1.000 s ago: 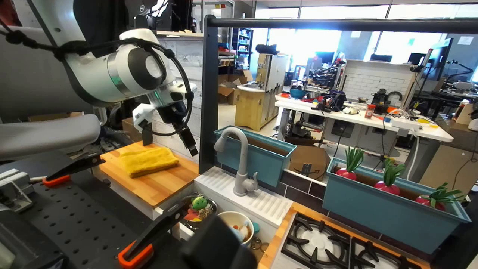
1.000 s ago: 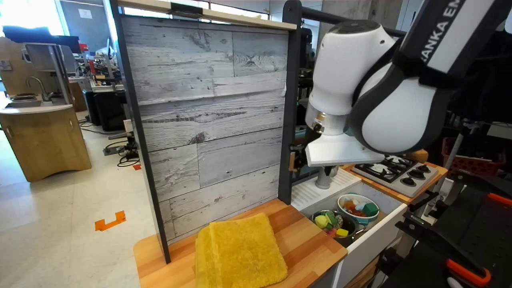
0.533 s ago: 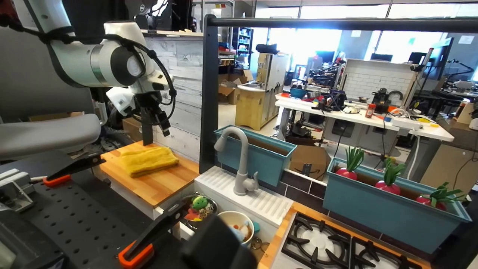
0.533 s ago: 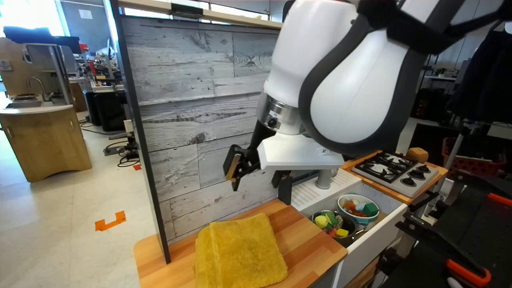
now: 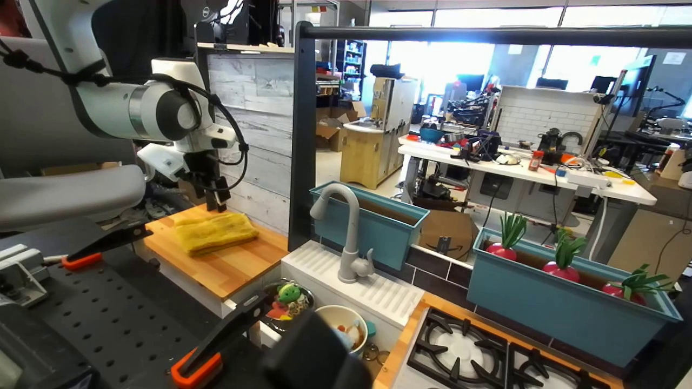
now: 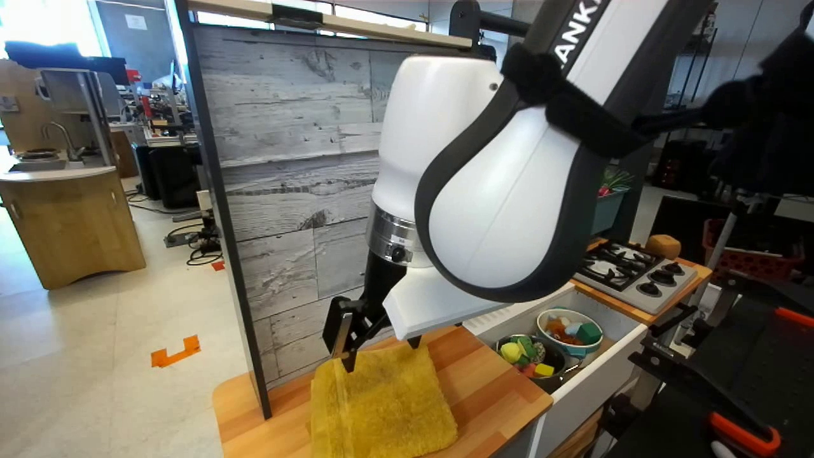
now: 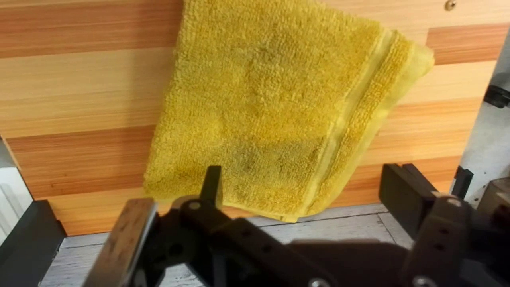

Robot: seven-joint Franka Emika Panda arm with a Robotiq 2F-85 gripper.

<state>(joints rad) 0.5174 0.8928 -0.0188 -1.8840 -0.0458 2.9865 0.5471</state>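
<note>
A folded yellow towel (image 7: 271, 99) is laid flat on the wooden countertop (image 6: 477, 381), near the upright grey plank panel (image 6: 280, 140). The robot arm (image 6: 502, 210) is extended above the countertop, with its wrist (image 6: 385, 235) bent so that the gripper (image 7: 305, 179) is pointed downward, as is seen in both exterior views. The towel is positioned below the gripper; in the wrist view, its panel-side portion is framed between the fingertips (image 7: 212, 187), one being overlapped with the cloth and the opposite one being set past the hemmed edge, over bare wood. The gripper is spread wide, with a broad gap left between its jaws; whether the cloth is touched cannot be determined. Beyond the countertop, a grey faucet (image 5: 351, 227) is mounted on a white ridged ledge (image 5: 392, 300). In the basin (image 6: 588, 394) beside it, a dark pot (image 6: 553, 381) and a white-and-teal bowl (image 6: 582, 351) are placed side by side, each containing small coloured items (image 6: 544, 370). Farther along, a stove top (image 6: 626, 289) is backed by a blue planter (image 5: 557, 313) of radishes (image 5: 562, 272).
</note>
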